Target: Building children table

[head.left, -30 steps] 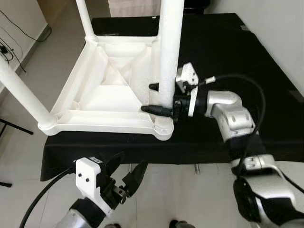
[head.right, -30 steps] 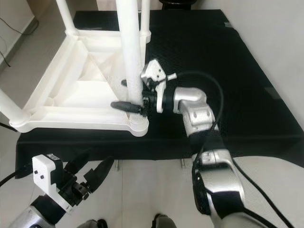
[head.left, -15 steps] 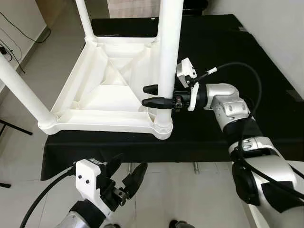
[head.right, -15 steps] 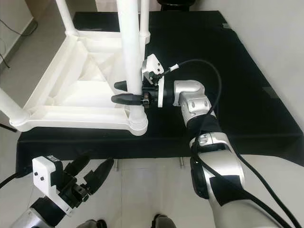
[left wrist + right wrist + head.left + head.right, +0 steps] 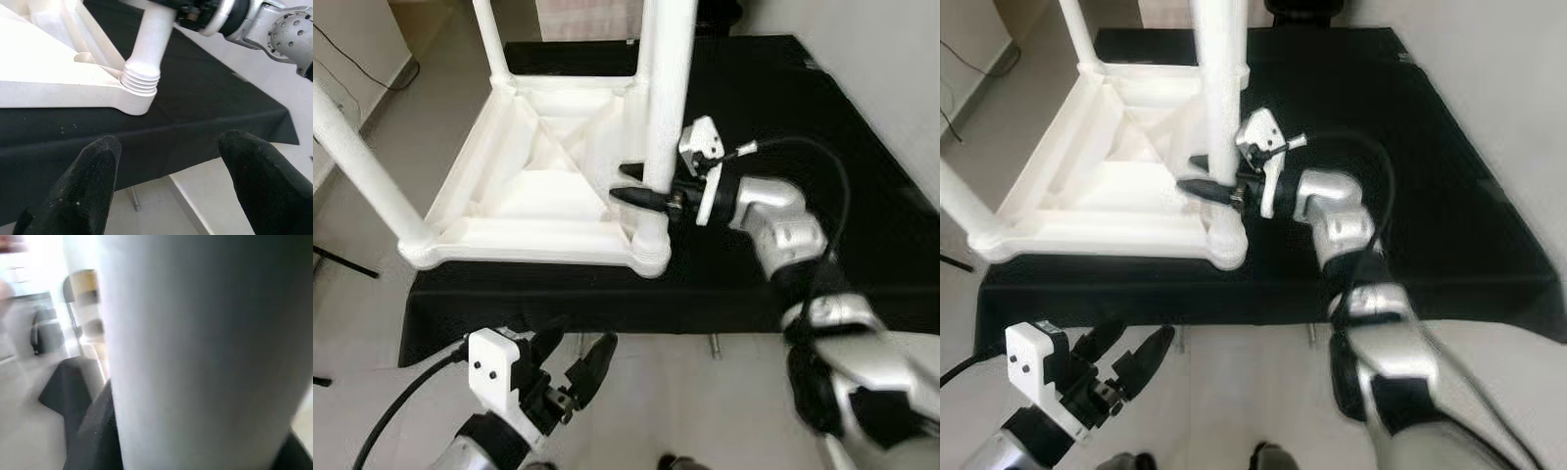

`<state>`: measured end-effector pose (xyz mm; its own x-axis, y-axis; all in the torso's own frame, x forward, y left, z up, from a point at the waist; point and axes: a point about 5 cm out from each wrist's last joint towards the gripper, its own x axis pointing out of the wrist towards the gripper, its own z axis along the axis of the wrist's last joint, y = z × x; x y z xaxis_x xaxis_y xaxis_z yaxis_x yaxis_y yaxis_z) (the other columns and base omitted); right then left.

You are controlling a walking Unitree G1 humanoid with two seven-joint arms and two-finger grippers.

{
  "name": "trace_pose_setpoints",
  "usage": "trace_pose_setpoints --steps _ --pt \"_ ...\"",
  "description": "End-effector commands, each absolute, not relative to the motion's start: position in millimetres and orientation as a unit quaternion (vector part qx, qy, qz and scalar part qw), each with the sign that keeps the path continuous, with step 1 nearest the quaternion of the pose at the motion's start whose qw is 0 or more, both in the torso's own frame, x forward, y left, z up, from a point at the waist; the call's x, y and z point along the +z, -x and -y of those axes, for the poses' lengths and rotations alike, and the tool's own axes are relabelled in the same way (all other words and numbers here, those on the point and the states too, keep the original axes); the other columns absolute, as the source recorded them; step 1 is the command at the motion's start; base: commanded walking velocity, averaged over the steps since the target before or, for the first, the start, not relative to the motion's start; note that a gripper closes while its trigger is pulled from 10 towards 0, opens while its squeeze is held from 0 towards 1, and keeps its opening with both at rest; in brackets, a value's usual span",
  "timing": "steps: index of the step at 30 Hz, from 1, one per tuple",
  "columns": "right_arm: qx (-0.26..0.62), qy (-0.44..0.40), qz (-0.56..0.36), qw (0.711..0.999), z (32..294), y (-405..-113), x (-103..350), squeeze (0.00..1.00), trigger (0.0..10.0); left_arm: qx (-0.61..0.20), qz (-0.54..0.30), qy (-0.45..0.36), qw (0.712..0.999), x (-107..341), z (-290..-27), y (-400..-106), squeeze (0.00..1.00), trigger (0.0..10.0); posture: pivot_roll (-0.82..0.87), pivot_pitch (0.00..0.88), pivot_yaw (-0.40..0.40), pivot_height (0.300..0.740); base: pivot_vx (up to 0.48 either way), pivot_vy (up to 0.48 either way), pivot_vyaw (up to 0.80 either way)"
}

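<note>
A white plastic children's table point(image 5: 538, 186) lies upside down on a black-covered surface point(image 5: 783, 98). Its near right leg point(image 5: 668, 88) stands upright, with its ribbed foot point(image 5: 141, 81) in the corner socket. My right gripper point(image 5: 632, 184) reaches in from the right and is shut on that leg just above the socket, one black finger on each side. In the right wrist view the leg point(image 5: 205, 352) is close and blurred. My left gripper point(image 5: 576, 352) hangs open below the front edge of the surface, holding nothing, its fingers point(image 5: 93, 181) spread wide.
Two more white legs stand up at the near left corner point(image 5: 362, 162) and the far left corner point(image 5: 489, 34). The black surface extends to the right and back. Pale tiled floor point(image 5: 705, 411) lies in front, with a thin metal support point(image 5: 715, 343) under the surface.
My right wrist has turned a little on the leg, so its fingers now sit just slightly off level. The picture has shifted a little. The left arm has stayed put.
</note>
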<state>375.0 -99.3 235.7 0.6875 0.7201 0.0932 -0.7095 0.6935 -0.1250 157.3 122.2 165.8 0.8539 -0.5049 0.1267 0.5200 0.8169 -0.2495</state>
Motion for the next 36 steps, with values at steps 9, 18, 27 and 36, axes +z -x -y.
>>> trace_pose_setpoints --steps 9,18,27,36 --pt "0.263 0.064 -0.014 0.962 56 -334 181 0.00 0.0 -0.266 0.023 0.142 0.953 162 -124 -159 0.00 10.0 0.02 0.172 -0.034 0.740 0.000 0.000 0.00" --pt "0.343 0.025 0.026 0.939 42 -333 211 1.00 10.0 -0.263 0.029 0.140 0.954 162 -125 -163 0.00 10.0 0.02 0.157 -0.035 0.740 0.000 0.000 0.00" --pt "0.596 0.054 0.090 0.796 52 -336 249 0.00 10.0 -0.263 0.033 0.138 0.954 163 -124 -166 0.00 10.0 0.03 0.152 -0.036 0.740 0.000 0.000 0.00" --pt "0.665 0.072 0.076 0.740 71 -350 262 0.00 10.0 -0.263 0.034 0.139 0.954 163 -124 -165 0.00 10.0 0.03 0.161 -0.032 0.740 0.000 0.000 0.00"
